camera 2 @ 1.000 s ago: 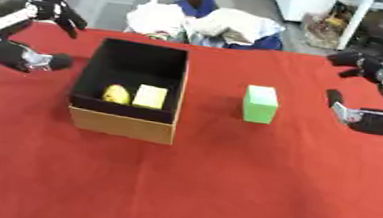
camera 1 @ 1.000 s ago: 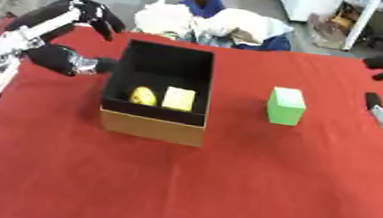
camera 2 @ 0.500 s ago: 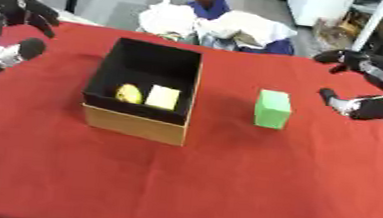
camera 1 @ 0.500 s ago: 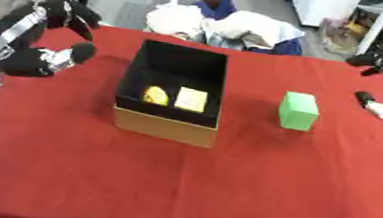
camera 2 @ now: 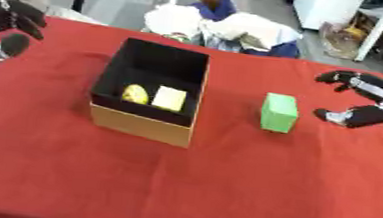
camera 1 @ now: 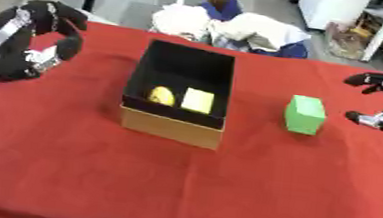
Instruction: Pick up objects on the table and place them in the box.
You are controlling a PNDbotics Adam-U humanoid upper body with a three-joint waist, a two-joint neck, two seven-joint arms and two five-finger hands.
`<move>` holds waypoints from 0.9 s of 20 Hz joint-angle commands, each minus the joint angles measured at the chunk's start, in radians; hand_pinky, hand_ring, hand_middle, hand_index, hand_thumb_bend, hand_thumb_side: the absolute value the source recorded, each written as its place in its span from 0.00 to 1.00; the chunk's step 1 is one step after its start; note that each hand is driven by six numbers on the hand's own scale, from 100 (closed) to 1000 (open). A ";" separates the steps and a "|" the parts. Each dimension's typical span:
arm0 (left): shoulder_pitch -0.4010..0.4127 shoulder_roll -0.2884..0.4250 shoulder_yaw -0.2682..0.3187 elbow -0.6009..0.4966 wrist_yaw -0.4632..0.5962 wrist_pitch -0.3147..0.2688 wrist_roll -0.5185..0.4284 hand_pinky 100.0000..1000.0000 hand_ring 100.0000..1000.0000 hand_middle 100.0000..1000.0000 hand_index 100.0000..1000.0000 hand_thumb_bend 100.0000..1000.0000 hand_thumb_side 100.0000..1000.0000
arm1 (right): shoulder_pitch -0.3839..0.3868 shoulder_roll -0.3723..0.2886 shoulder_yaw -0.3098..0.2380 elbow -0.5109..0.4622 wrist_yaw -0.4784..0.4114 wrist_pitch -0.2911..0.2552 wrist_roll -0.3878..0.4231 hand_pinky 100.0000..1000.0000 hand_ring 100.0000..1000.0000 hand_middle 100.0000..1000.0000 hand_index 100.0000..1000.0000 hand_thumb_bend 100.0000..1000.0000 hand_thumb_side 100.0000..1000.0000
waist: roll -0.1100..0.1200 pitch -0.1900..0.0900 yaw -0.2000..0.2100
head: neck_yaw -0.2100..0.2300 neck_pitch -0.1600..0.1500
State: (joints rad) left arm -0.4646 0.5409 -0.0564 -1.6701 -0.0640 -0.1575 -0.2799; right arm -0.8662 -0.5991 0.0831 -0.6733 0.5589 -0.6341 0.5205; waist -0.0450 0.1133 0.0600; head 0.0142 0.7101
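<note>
A green block (camera 1: 305,114) stands upright on the red tablecloth, right of the box. The open cardboard box (camera 1: 175,128), black inside, holds a yellow rounded object (camera 1: 161,95) and a pale yellow block (camera 1: 198,100). My right hand (camera 2: 363,100) hovers to the right of the green block, open, fingers and thumb spread toward it, not touching. My left hand (camera 1: 34,43) is raised at the far left of the table, away from the box, open with fingers loosely bent and holding nothing.
A pile of white and blue cloth (camera 1: 229,27) lies past the table's far edge. The red cloth (camera 1: 187,186) stretches wide in front of the box. Furniture and a seated person stand beyond the table.
The camera has shifted, so the whole scene sits differently. My right hand has come in closer to the green block. My left hand stays raised at the left.
</note>
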 commanded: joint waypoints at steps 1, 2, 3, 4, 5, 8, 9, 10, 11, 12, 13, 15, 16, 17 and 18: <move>-0.006 0.009 0.015 -0.020 0.005 0.003 -0.001 0.68 0.57 0.60 0.75 0.42 0.69 | -0.041 0.011 -0.031 0.039 0.095 -0.024 -0.032 0.85 0.95 0.92 0.94 0.28 0.39 | 0.004 -0.013 0.001 | -0.003 -0.012; -0.005 0.009 0.015 -0.019 0.005 0.004 -0.001 0.68 0.57 0.60 0.75 0.42 0.69 | -0.047 0.021 -0.037 0.051 0.120 -0.022 -0.050 0.85 0.95 0.92 0.94 0.28 0.39 | 0.005 -0.013 0.002 | -0.004 -0.012; -0.005 0.007 0.015 -0.018 0.006 0.004 -0.002 0.68 0.57 0.60 0.75 0.42 0.69 | -0.055 0.034 -0.043 0.065 0.145 -0.018 -0.067 0.85 0.95 0.92 0.94 0.28 0.40 | 0.005 -0.013 0.003 | -0.005 -0.012; -0.005 0.006 0.014 -0.018 0.006 0.004 -0.002 0.68 0.57 0.60 0.75 0.42 0.69 | -0.061 0.045 -0.049 0.079 0.168 -0.015 -0.082 0.85 0.95 0.92 0.94 0.28 0.40 | 0.006 -0.013 0.004 | -0.006 -0.011; -0.005 0.004 0.014 -0.018 0.006 0.003 -0.002 0.68 0.57 0.60 0.75 0.42 0.69 | -0.067 0.055 -0.055 0.091 0.190 -0.011 -0.096 0.85 0.95 0.92 0.94 0.28 0.40 | 0.006 -0.013 0.004 | -0.006 -0.011; -0.005 0.001 0.016 -0.018 0.007 0.004 -0.001 0.68 0.56 0.60 0.75 0.40 0.70 | -0.081 0.081 -0.071 0.125 0.239 0.000 -0.135 0.85 0.95 0.91 0.94 0.26 0.41 | 0.006 -0.012 0.007 | -0.007 -0.011; -0.004 0.000 0.015 -0.017 0.008 0.004 -0.001 0.68 0.57 0.60 0.75 0.39 0.71 | -0.085 0.089 -0.075 0.134 0.251 0.004 -0.145 0.85 0.95 0.91 0.94 0.26 0.41 | 0.006 -0.012 0.008 | -0.007 -0.011; -0.004 -0.001 0.014 -0.018 0.008 0.003 -0.002 0.68 0.57 0.60 0.75 0.38 0.71 | -0.089 0.095 -0.079 0.142 0.261 0.006 -0.154 0.85 0.95 0.91 0.94 0.25 0.41 | 0.006 -0.011 0.009 | -0.007 -0.010; -0.003 -0.001 0.014 -0.018 0.008 0.003 -0.004 0.68 0.56 0.60 0.75 0.38 0.71 | -0.092 0.101 -0.082 0.150 0.270 0.010 -0.161 0.85 0.95 0.91 0.94 0.25 0.41 | 0.006 -0.011 0.010 | -0.007 -0.010; -0.002 -0.002 0.014 -0.017 0.008 0.003 -0.004 0.68 0.56 0.59 0.75 0.37 0.72 | -0.095 0.106 -0.085 0.156 0.279 0.013 -0.168 0.85 0.95 0.91 0.94 0.24 0.41 | 0.006 -0.011 0.011 | -0.007 -0.009; -0.002 -0.003 0.014 -0.017 0.008 0.003 -0.004 0.68 0.56 0.59 0.75 0.36 0.72 | -0.098 0.111 -0.088 0.163 0.287 0.017 -0.174 0.85 0.95 0.91 0.94 0.23 0.42 | 0.005 -0.011 0.012 | -0.009 -0.009; -0.001 -0.005 0.013 -0.016 0.009 0.004 -0.005 0.68 0.56 0.59 0.75 0.36 0.73 | -0.104 0.121 -0.093 0.177 0.304 0.026 -0.187 0.85 0.95 0.91 0.94 0.23 0.42 | 0.005 -0.010 0.013 | -0.011 -0.009; 0.000 -0.006 0.012 -0.015 0.009 0.004 -0.005 0.68 0.56 0.59 0.75 0.35 0.73 | -0.107 0.125 -0.095 0.183 0.313 0.030 -0.192 0.85 0.94 0.91 0.94 0.23 0.42 | 0.004 -0.010 0.014 | -0.011 -0.009; 0.000 -0.007 0.012 -0.015 0.009 0.004 -0.006 0.68 0.56 0.59 0.75 0.35 0.73 | -0.109 0.130 -0.097 0.190 0.321 0.034 -0.198 0.84 0.94 0.90 0.94 0.22 0.43 | 0.004 -0.010 0.016 | -0.012 -0.009; 0.000 -0.008 0.011 -0.015 0.009 0.004 -0.006 0.68 0.56 0.59 0.75 0.35 0.73 | -0.110 0.133 -0.099 0.195 0.329 0.037 -0.203 0.84 0.93 0.90 0.94 0.22 0.43 | 0.003 -0.009 0.017 | -0.012 -0.009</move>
State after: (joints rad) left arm -0.4530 0.5185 -0.0561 -1.6702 -0.0574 -0.1531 -0.2845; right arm -0.9509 -0.4536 -0.0080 -0.4785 0.8716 -0.6016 0.3278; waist -0.0450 0.1153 0.0753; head 0.0056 0.7100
